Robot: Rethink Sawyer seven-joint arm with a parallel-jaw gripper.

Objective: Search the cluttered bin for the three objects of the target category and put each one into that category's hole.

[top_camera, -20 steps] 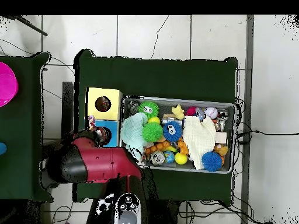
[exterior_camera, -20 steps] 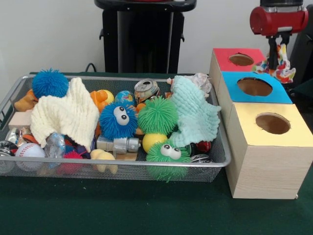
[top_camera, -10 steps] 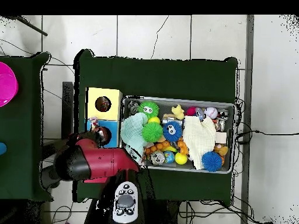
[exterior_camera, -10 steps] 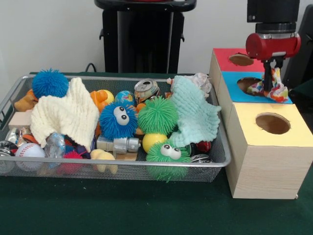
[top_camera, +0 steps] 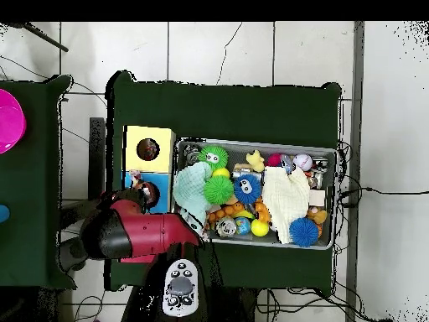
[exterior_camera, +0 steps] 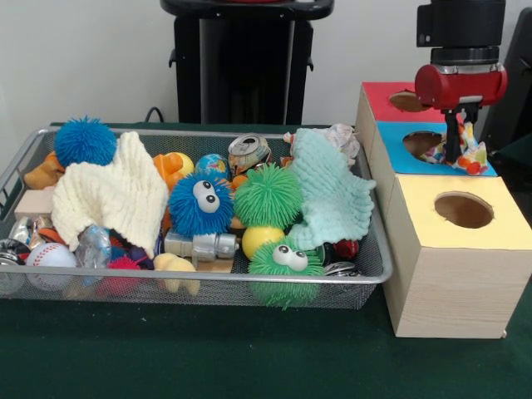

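polka-dot wrapper [exterior_camera: 467, 155] pinched in my gripper [exterior_camera: 455, 156], hanging over the blue box [exterior_camera: 432, 148], short of the yellow box's hole [exterior_camera: 463, 209]. something already lies in the yellow box, i judge; a whitish wrapper [exterior_camera: 337, 133] waits in the bin [exterior_camera: 199, 285].

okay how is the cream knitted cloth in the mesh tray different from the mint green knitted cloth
The cream knitted cloth lies toward the left of the silver wire mesh tray in the front view; the mint green knitted cloth lies at its right end, nearest the wooden boxes. The cream cloth sits just under a spiky blue ball, while the mint cloth sits beside a spiky green ball. Both are soft, crumpled and draped over other toys.
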